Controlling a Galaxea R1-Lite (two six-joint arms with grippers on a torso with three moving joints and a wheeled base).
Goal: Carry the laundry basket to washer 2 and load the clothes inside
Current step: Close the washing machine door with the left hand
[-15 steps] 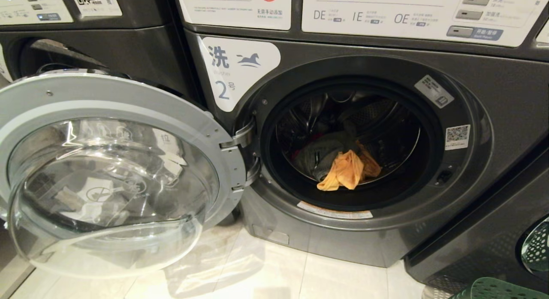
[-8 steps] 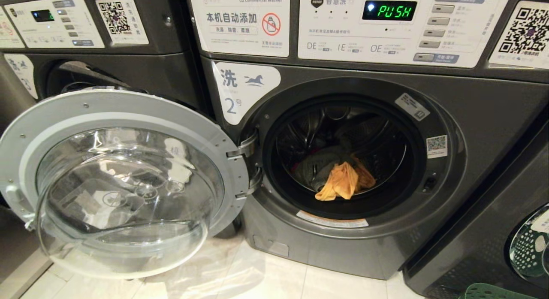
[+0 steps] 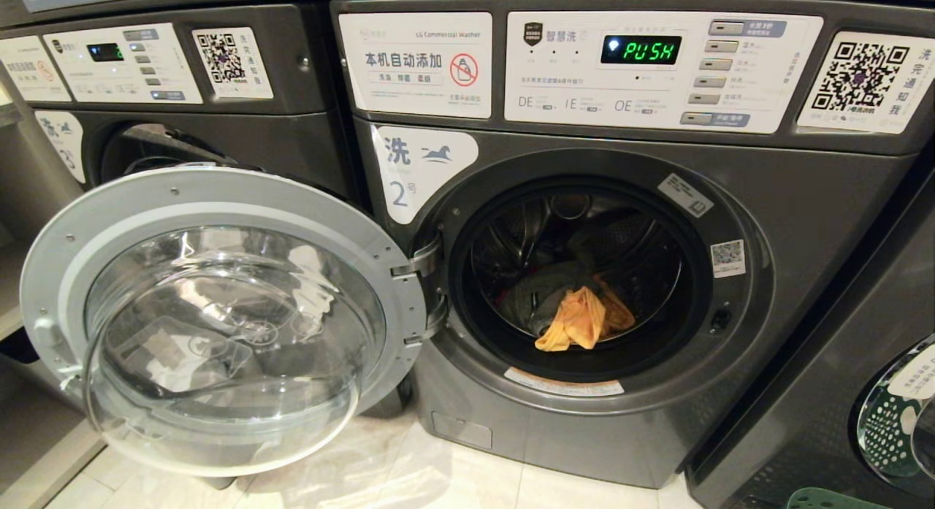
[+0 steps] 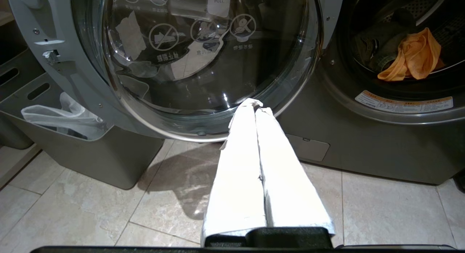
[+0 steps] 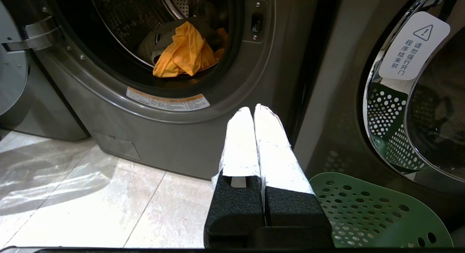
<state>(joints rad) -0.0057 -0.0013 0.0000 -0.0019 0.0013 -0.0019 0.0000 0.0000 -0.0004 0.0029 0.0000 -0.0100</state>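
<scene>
**View lifts off the loaded drum**

The main change over the last second is in the head camera, not in the things: the whole scene has slid down and shrunk, so the control panel (image 3: pixel 661 69) with its green "PUSH" readout is now in full view where only its lower edge showed before. That is the camera rising and drawing back — washer 2 (image 3: pixel 584 290), its door and its load have kept their places relative to one another.

The door (image 3: pixel 223 315) stands swung wide to the left on its hinge. Inside the drum lie the clothes (image 3: pixel 573 312): a yellow-orange garment at the front lip, a grey-green one behind it, and a sliver of red at the back left. Nothing hangs over the sill.

Neither arm shows in the head view. The left gripper (image 4: pixel 254 104) is closed and empty, pointing at the lower rim of the open door, with a grey bin (image 4: pixel 81 151) and its white bag off to one side. The right gripper (image 5: pixel 254 109) is likewise closed on nothing, aimed at the washer's front beside the opening. The basket (image 5: pixel 370 213) sits on the floor just right of washer 2, in front of the neighbouring machine; only its perforated green rim shows, so its inside cannot be checked.

My reading: loading looks finished and the robot is straightening up — the door is not yet closed, though the task does not ask for that.
</scene>
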